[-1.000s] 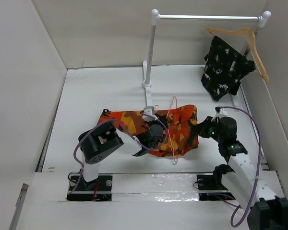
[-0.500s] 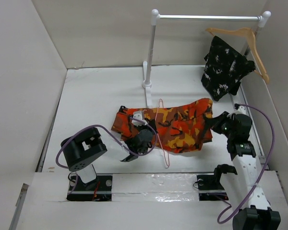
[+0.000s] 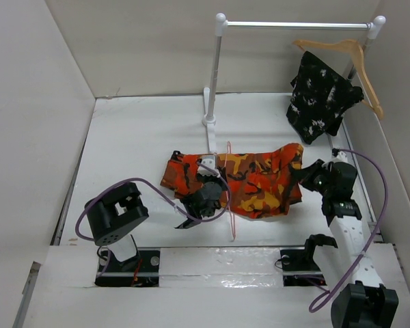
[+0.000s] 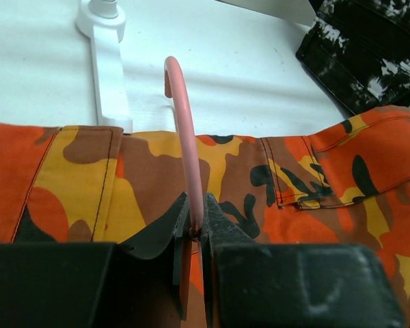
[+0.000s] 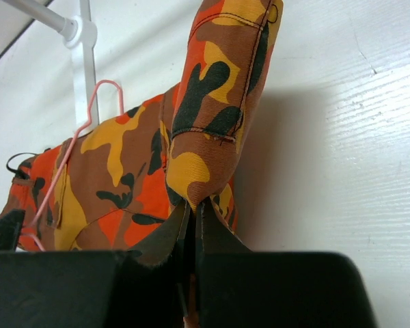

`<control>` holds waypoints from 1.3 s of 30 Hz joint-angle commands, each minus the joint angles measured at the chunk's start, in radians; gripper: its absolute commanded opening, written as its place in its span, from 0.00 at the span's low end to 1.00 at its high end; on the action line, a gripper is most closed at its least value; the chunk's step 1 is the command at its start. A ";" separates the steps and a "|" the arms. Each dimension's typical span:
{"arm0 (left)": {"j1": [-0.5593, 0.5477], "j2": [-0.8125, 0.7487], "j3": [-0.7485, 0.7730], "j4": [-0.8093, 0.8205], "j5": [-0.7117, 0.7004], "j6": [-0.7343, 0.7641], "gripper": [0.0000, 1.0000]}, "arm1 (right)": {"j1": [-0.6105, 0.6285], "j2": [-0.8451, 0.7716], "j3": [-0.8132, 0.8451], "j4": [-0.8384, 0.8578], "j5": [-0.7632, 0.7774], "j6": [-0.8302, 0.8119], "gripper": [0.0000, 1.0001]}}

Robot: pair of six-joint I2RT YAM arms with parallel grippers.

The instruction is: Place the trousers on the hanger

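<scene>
While our left gripper (image 4: 195, 229) sits low over the table, its two dark fingers are pinched tight on the hanger (image 4: 184, 137). This is a thin pink wire, and its hooked end rises from between the fingers and curls toward the far side. Under and around that grip lie the trousers (image 3: 260, 181), cloth in an orange, red, yellow and black camouflage pattern. They are spread across the middle of the white table (image 3: 143, 130), and our left arm reaches over their left part.

Seen from above, the pink wire runs from near to far across the cloth. Its near end pokes out past the near edge of the trousers. Its hook lies at their far edge, just beside the foot of a white clothes rack (image 3: 219, 68).

On the right side, our right gripper (image 5: 191, 208) is clamped on a fold at the right end of the trousers. The right wrist view shows the cloth bunched into a narrow ridge running away from the closed fingertips, with a shadow on the table to its right.

Farther out, the rack's post stands at the far middle of the table, and its rail runs toward the far right corner. A light-brown wooden hanger (image 3: 359, 65) hangs at the right end of the rail. It carries a black garment (image 3: 321, 96) with white speckles, which hangs beyond the right end of the trousers.
</scene>
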 commanded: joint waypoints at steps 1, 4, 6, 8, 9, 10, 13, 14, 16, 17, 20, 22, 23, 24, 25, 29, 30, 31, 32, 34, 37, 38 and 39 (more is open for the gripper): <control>-0.003 -0.050 0.059 -0.017 0.031 0.094 0.00 | -0.007 0.016 -0.012 0.099 -0.034 -0.014 0.00; -0.003 -0.085 0.079 -0.036 0.040 0.098 0.00 | -0.007 0.020 -0.017 0.108 -0.031 -0.020 0.21; -0.003 -0.107 0.101 -0.083 0.033 0.104 0.00 | -0.007 0.014 0.037 0.056 -0.028 -0.062 0.66; -0.003 -0.154 0.137 -0.135 0.033 0.103 0.00 | -0.007 -0.006 0.101 -0.041 -0.016 -0.115 0.88; -0.003 -0.176 0.146 -0.177 0.037 0.098 0.00 | -0.007 -0.018 0.164 -0.065 -0.011 -0.126 1.00; -0.003 -0.220 0.155 -0.201 0.045 0.088 0.00 | -0.007 -0.035 0.192 -0.085 -0.011 -0.134 1.00; -0.003 -0.289 0.233 -0.347 0.098 0.048 0.00 | 0.063 -0.090 0.262 -0.138 -0.049 -0.131 0.99; -0.003 -0.303 0.279 -0.382 0.106 0.040 0.00 | 0.094 -0.099 0.266 -0.133 -0.089 -0.095 0.97; -0.003 -0.329 0.310 -0.442 0.125 0.040 0.00 | 0.173 -0.131 0.223 -0.080 -0.139 -0.032 0.90; -0.003 -0.333 0.331 -0.452 0.128 0.037 0.00 | 0.276 -0.144 0.201 -0.003 -0.153 0.040 0.87; -0.003 -0.340 0.388 -0.522 0.138 0.032 0.00 | 0.493 -0.153 0.157 0.091 -0.062 0.134 0.78; -0.003 -0.348 0.411 -0.568 0.146 0.028 0.00 | 0.595 -0.139 0.158 0.124 -0.005 0.160 0.77; -0.003 -0.349 0.437 -0.582 0.154 0.026 0.00 | 0.643 -0.116 0.164 0.155 0.059 0.180 0.78; -0.003 -0.349 0.453 -0.617 0.154 0.026 0.00 | 0.730 -0.102 0.169 0.161 0.093 0.185 0.78; -0.003 -0.349 0.468 -0.634 0.155 0.025 0.00 | 0.772 -0.086 0.175 0.195 0.130 0.190 0.78; -0.003 -0.362 0.502 -0.657 0.175 0.014 0.00 | 0.915 0.038 0.219 0.267 0.253 0.197 0.78; -0.003 -0.365 0.508 -0.665 0.178 0.012 0.00 | 0.938 0.059 0.230 0.286 0.270 0.203 0.77; -0.003 -0.366 0.516 -0.671 0.181 0.006 0.00 | 0.974 0.077 0.232 0.309 0.291 0.210 0.75; -0.003 -0.371 0.526 -0.676 0.194 0.002 0.00 | 0.988 0.097 0.236 0.339 0.313 0.219 0.73; -0.003 -0.383 0.531 -0.674 0.210 -0.006 0.00 | 0.999 0.160 0.264 0.349 0.365 0.222 0.69; -0.003 -0.398 0.557 -0.695 0.229 -0.017 0.00 | 1.021 0.218 0.282 0.375 0.399 0.237 0.62; -0.003 -0.403 0.568 -0.702 0.240 -0.024 0.00 | 1.034 0.229 0.284 0.408 0.411 0.249 0.60; -0.003 -0.412 0.571 -0.703 0.250 -0.027 0.00 | 1.034 0.240 0.287 0.418 0.432 0.257 0.56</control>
